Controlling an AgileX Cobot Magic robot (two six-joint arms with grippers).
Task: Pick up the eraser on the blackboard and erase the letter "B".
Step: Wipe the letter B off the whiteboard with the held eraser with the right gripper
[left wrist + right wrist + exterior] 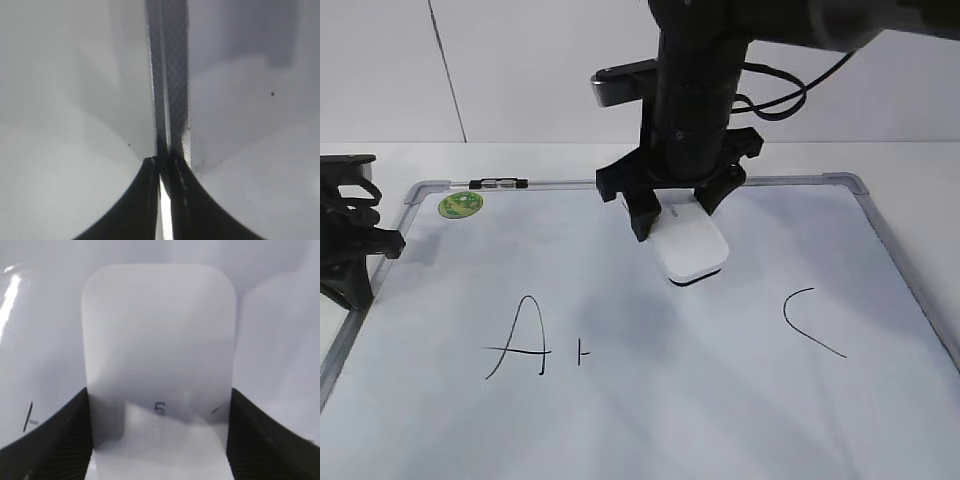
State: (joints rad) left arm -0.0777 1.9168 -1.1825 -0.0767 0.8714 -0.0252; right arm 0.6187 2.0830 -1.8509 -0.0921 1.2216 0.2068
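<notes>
The white eraser [692, 245] is held between the jaws of my right gripper [675, 215] at the middle of the blackboard [770, 410], on or just above its surface. In the right wrist view the eraser [159, 340] fills the space between the two black fingers [159, 440]. No whole letter "B" shows; only a short vertical black stroke [582, 352] stands between the "A" and the "C". It also shows in the right wrist view [27, 416]. My left gripper [360, 250] is shut and empty at the board's left edge, its tips [162, 170] over the silver frame [170, 75].
A black "A" [520, 340] is at the board's lower left and a "C" [810, 322] at the right. A round green sticker [460, 205] sits in the far left corner. A small dark clip [498, 183] lies on the far frame.
</notes>
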